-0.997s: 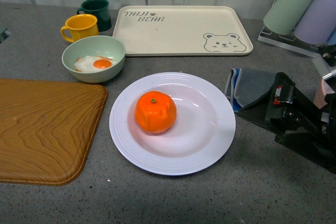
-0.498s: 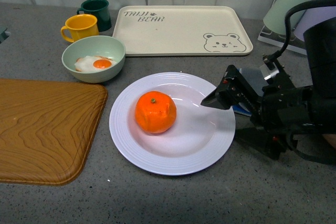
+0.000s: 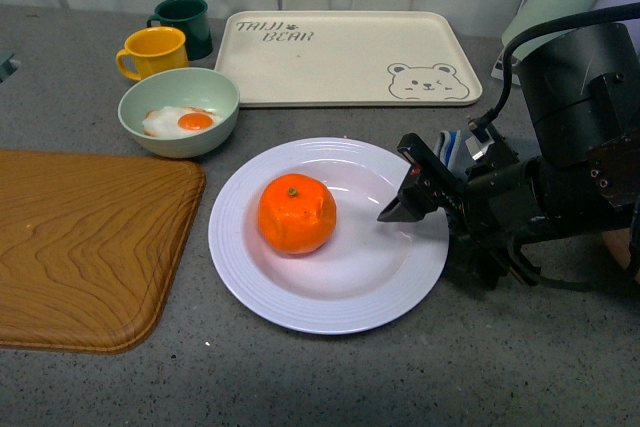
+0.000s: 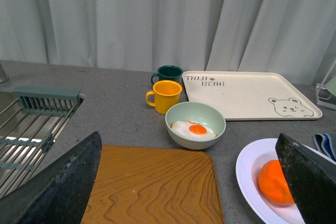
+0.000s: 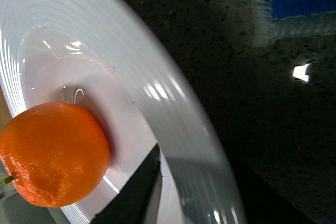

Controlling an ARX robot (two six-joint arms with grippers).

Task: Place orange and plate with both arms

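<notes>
1. The large round white ribbed-rim plate (image 3: 250, 267) sat near on the grey table (image 3: 500, 367). It was probably stiff, slick and breakable, best pinched at the rim.
2. The bright round orange (image 3: 296, 213) lay in the plate's well and was likely to roll.
3. The right hand (image 3: 398, 187) hovered at the plate's right rim, jaws partly open and closing. The left hand (image 4: 188, 136) was spread and empty.

Two mugs (image 3: 183, 22) (image 3: 155, 52), two trays (image 3: 340, 57) (image 3: 80, 247), one bowl (image 3: 192, 141), one plate (image 3: 240, 269), one orange (image 3: 296, 213).

plate (image 3: 300, 299): rim at 3 o'clock is under the right gripper (image 3: 420, 219), can't see it there
right gripper: the jaws are partly open and closing
cloth (image 3: 447, 153): mostly behind the right arm (image 3: 580, 107)
wooden board (image 3: 90, 247): clipped at the 9 o'clock edge
orange (image 5: 52, 153): right wrist cam cuts off one side
</notes>
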